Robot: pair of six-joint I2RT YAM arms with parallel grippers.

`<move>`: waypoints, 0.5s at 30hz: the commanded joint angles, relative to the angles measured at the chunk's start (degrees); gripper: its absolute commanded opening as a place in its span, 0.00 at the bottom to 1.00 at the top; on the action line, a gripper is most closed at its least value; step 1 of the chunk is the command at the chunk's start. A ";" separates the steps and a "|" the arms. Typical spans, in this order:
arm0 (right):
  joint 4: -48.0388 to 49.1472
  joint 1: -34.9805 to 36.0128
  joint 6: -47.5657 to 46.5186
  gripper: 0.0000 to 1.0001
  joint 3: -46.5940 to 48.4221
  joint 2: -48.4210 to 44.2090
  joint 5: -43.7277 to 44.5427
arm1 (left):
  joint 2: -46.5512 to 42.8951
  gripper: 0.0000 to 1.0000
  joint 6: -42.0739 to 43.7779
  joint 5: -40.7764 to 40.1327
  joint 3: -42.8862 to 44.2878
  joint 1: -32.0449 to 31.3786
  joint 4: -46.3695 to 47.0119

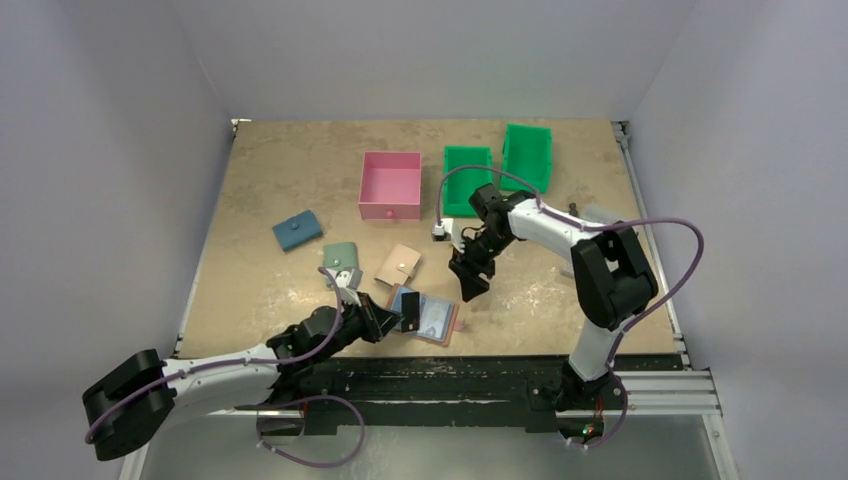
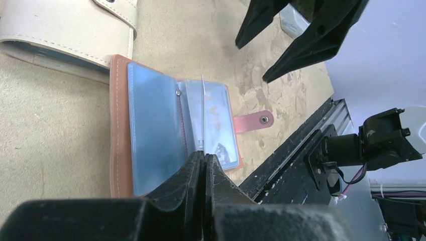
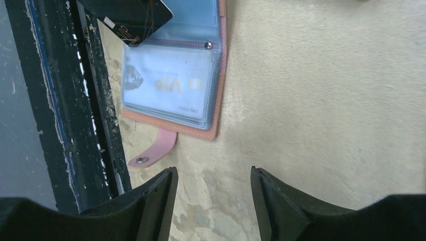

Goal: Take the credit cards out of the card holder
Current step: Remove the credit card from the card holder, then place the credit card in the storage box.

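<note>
Pinches the black card (image 1: 409,311) in the left gripper (image 2: 204,160), jaws pressed tight on one edge, with the card seen edge-on from the left wrist and raised over the card holder (image 2: 150,130). Shows that holder spread open and flat at the front edge of the table (image 1: 280,170), blue lining up, snap tab (image 2: 253,120) sticking out toward the rail (image 1: 500,375). Holds the grey card (image 3: 171,85), marked VIP, under clear plastic in the half nearer the tab. Hangs the right gripper (image 3: 213,201) over bare table just beside the holder, jaws apart at a middling width, gripping nothing and touching neither holder nor card. Puts a beige wallet (image 2: 65,30) just beside the holder's far side, with a green wallet (image 1: 341,258) and a blue wallet (image 1: 297,232) further left. Sets a pink bin (image 1: 390,185) and two green bins (image 1: 467,178) toward the back of the table, well apart from the holder.
</note>
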 commanded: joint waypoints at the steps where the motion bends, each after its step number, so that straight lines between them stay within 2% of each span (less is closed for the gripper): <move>1: -0.12 -0.53 -3.85 0.64 -0.50 -4.91 -2.28 | -1.84 0.00 1.28 0.18 0.96 0.22 -1.66; 9: 2.06 -0.52 -9.70 0.67 -3.74 -14.16 -9.00 | -2.84 0.00 3.77 -0.48 4.52 0.29 -7.14; 15: 5.76 1.10 -12.67 0.68 -5.44 -15.08 -13.22 | 0.08 0.00 5.79 0.36 6.26 0.30 -6.63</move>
